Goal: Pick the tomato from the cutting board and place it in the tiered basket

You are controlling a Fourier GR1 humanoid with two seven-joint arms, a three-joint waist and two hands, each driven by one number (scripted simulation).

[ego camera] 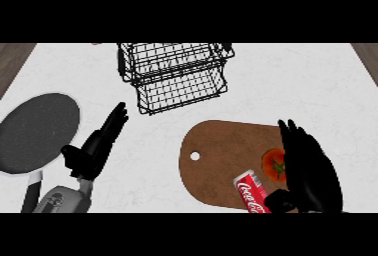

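Note:
A red tomato (pixel 274 164) with a green stem lies on the brown cutting board (pixel 218 150), toward its right side. My right hand (pixel 308 165) hovers just right of the tomato and covers part of it, fingers straight and pointing away from me, open. The black wire tiered basket (pixel 176 75) stands at the far middle of the counter. My left hand (pixel 96 147) rests open at the left, fingers pointing up, well away from the board.
A red cola can (pixel 249 192) lies on the board's near edge, close to my right thumb. A dark round pan (pixel 35 131) with a handle sits at the far left. White counter lies between board and basket.

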